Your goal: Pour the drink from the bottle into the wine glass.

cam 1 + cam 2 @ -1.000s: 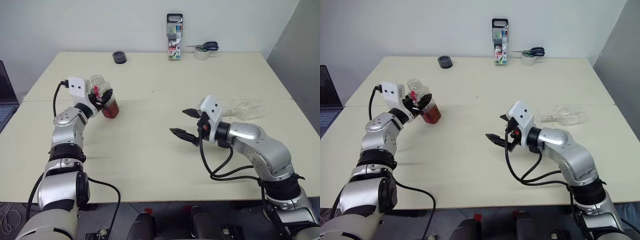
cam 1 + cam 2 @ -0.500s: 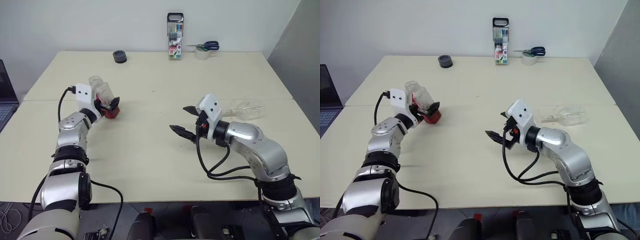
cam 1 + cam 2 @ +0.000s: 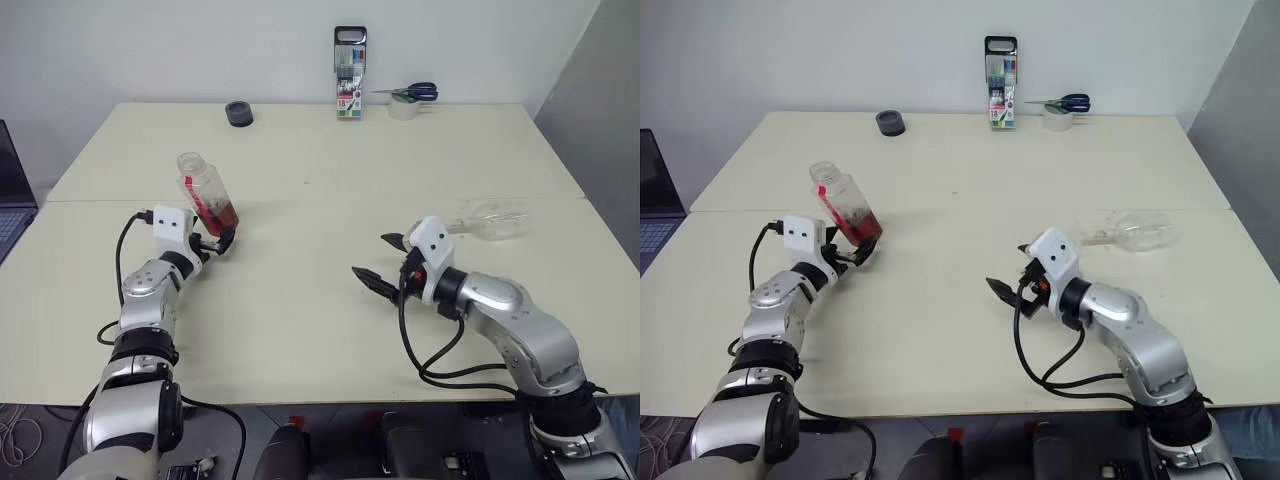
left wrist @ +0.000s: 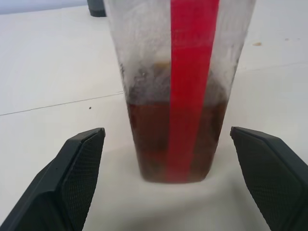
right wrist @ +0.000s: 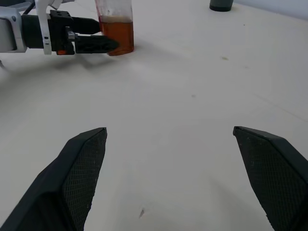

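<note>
Left pincer point(image 3: 218, 243) stands wide open at the foot of the bottle point(image 3: 205, 192), its fingers point(image 4: 72, 180) spread to either side without touching it; the arm reaches forward, low over the counter point(image 3: 300, 290). That bottle rests on the counter, upright, uncapped, with the drink point(image 4: 154, 139) pooled in its lower part beside a red label strip. Right pincer point(image 3: 385, 260) is also fully open and holds nothing, pointing towards the left above bare counter on a bent arm. Beyond it, the wine glass point(image 3: 490, 217) lies on its side, well apart from the bottle.
</note>
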Robot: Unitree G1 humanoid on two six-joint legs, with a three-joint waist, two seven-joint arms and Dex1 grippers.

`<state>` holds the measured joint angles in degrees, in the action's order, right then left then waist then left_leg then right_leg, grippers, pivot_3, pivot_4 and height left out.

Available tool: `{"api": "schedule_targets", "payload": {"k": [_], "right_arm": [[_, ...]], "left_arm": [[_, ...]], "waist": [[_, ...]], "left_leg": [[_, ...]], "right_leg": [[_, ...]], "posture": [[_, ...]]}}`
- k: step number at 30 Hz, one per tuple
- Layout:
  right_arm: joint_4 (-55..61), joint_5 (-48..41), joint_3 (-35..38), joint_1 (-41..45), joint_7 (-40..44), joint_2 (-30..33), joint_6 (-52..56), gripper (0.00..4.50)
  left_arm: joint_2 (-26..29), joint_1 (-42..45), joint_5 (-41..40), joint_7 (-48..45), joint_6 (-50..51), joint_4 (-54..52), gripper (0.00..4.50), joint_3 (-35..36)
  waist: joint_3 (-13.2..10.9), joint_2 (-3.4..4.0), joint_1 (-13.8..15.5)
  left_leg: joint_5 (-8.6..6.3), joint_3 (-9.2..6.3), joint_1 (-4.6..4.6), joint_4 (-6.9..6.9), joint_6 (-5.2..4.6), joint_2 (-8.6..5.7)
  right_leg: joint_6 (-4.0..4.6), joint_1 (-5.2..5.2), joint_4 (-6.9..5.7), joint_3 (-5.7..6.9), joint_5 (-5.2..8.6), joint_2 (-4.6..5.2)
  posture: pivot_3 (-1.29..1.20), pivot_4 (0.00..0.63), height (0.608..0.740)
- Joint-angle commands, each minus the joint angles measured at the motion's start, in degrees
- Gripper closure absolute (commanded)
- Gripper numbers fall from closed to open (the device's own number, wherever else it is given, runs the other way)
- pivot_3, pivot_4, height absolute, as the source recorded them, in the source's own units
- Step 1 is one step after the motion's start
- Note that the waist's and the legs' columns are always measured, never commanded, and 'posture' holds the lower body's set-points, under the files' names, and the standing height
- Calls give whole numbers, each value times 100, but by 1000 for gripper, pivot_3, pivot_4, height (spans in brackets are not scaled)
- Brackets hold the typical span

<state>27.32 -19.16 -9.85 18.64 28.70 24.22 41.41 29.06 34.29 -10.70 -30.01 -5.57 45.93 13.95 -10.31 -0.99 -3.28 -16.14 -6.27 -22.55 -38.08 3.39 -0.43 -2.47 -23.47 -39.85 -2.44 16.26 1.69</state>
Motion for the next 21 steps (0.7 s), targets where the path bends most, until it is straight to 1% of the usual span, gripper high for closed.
{"api": "schedule_targets", "payload": {"k": [1, 3, 5, 6, 7, 9, 11, 13, 17, 21], "right_arm": [[592, -113, 284, -296, -65, 113, 91, 0], [880, -333, 526, -579, -234, 25, 436, 0], [1133, -650, 835, -830, -504, -224, 877, 0], [1229, -681, 966, -935, -719, -400, 931, 0], [1306, -688, 1074, -1007, -909, -530, 999, 0], [1325, -1178, 1597, -1053, -1252, -999, 1456, 0], [1137, -1591, 2246, -881, -1752, -1551, 1763, 0], [836, -2066, 2848, -605, -2098, -1908, 2051, 0], [289, -2636, 3677, -148, -2691, -2181, 2298, 0], [-212, -3312, 4436, 386, -3541, -2479, 2263, 0]], "left_arm": [[111, -569, -218, -34, 252, -1031, 32, 169], [96, -1201, -386, -86, 572, -1993, 32, 204], [114, -1836, -451, -266, 732, -2934, 32, 88], [124, -2090, -463, -317, 813, -3314, 32, 32], [115, -2276, -500, -345, 909, -3619, 32, 3], [113, -2510, -571, -566, 1051, -4175, 32, -193], [124, -2478, -645, -946, 1152, -4553, 32, -509], [136, -2276, -732, -1259, 1287, -4709, 32, -730], [229, -1828, -914, -1861, 1594, -4811, 32, -1081], [371, -1138, -1120, -2690, 1932, -4699, 32, -1424]], "waist": [[1, 0, -3], [1, 0, -9], [2, -2, -13], [2, -2, 1], [2, -2, 16], [2, -2, 51], [4, -3, 136], [5, -4, 171], [5, -3, 148], [4, 0, 111]], "left_leg": [[0, 1, 0, 1, 0, 0], [0, -2, 3, 3, 0, 3], [0, -9, 3, 9, 1, 9], [0, -11, 4, 10, 1, 13], [0, -12, 4, 10, 1, 12], [1, -8, 6, 7, 2, 11], [1, -6, 12, 6, 3, 7], [1, -3, 19, 5, 3, -1], [1, 2, 19, 7, 2, 2], [1, 5, 19, 17, 2, 8]], "right_leg": [[0, 0, 0, -2, 0, 0], [0, 0, 0, -5, 0, 2], [0, -1, 3, -11, 0, 4], [0, -1, 3, -12, 0, 5], [1, 0, 2, -10, 0, 8], [1, 6, 2, -8, 0, 7], [0, 23, 14, -1, 1, 4], [0, 32, 17, -2, 1, 2], [0, 30, 18, -3, 0, -6], [3, 22, 13, -7, 1, -14]], "posture": [[0, 150, 740], [0, 150, 740], [0, 150, 740], [0, 150, 740], [0, 150, 740], [0, 150, 740], [0, 150, 740], [0, 150, 740], [0, 150, 740], [0, 150, 740]]}}
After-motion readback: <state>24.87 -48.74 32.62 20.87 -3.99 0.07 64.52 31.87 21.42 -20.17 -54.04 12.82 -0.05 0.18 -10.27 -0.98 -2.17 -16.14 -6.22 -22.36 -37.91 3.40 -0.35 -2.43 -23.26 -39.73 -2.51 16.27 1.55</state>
